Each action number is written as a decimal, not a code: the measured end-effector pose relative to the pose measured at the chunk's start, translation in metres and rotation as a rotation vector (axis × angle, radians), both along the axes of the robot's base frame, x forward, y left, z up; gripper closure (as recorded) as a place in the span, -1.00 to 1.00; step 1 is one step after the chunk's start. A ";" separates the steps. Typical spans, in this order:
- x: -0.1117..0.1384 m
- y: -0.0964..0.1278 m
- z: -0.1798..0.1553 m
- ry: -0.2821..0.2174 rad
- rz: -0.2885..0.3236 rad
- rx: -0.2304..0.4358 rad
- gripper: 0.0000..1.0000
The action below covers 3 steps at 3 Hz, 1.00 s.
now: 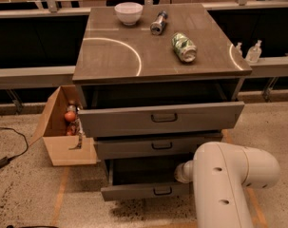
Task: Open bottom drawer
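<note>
Speckled floor [24, 189] is lying under a grey desk [115, 56] with three drawers. The bottom drawer [134, 192] is sitting pulled out, low and near. A white arm [229, 175] is reaching toward its right end and hiding the hand, so I cannot tell its state. The middle drawer [129, 148] and top drawer [120, 121] are jutting out above. A cardboard box [67, 151] is sitting on the left.
</note>
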<state>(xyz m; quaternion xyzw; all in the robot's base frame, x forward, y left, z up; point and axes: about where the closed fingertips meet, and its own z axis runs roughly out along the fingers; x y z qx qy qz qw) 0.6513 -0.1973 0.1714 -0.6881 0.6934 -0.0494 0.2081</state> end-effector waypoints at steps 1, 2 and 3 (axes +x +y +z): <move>-0.005 0.002 -0.005 0.029 0.016 0.015 1.00; -0.028 0.001 -0.006 0.110 0.054 0.025 1.00; -0.059 0.000 -0.007 0.203 0.093 0.034 1.00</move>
